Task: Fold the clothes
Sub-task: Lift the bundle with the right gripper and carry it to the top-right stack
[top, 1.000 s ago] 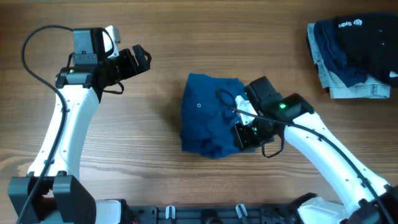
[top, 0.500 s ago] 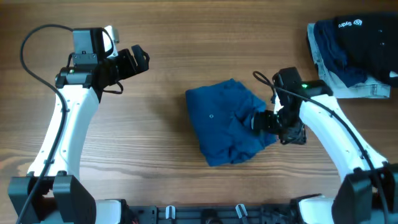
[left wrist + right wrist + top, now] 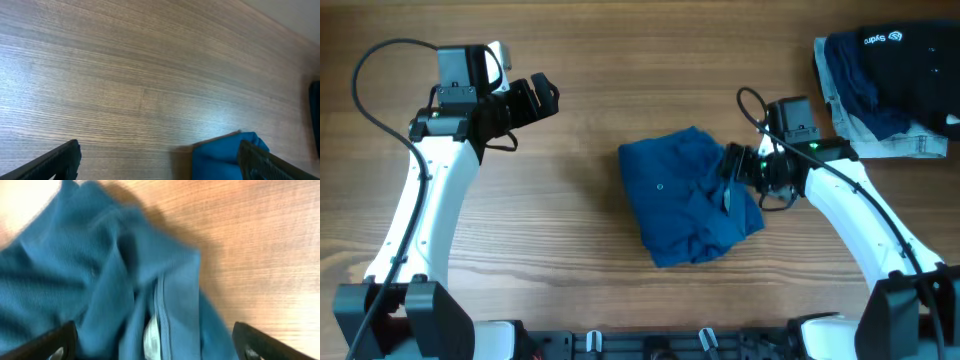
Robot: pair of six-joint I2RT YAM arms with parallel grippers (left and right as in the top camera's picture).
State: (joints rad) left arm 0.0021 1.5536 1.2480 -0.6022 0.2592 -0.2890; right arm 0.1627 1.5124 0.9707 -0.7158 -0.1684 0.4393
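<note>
Your left gripper (image 3: 542,95) is hanging wide open and empty above the table (image 3: 570,270), well apart from the clothes (image 3: 675,200), which are lying bunched at centre. Your right gripper (image 3: 728,185) is hovering over their right edge, fingers spread wide, clamping nothing. Overhead and the left wrist view are showing the dark garment pile (image 3: 890,80) far right.

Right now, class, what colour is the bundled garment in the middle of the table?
The garment is plain mid-blue; the overhead view shows it best.
</note>
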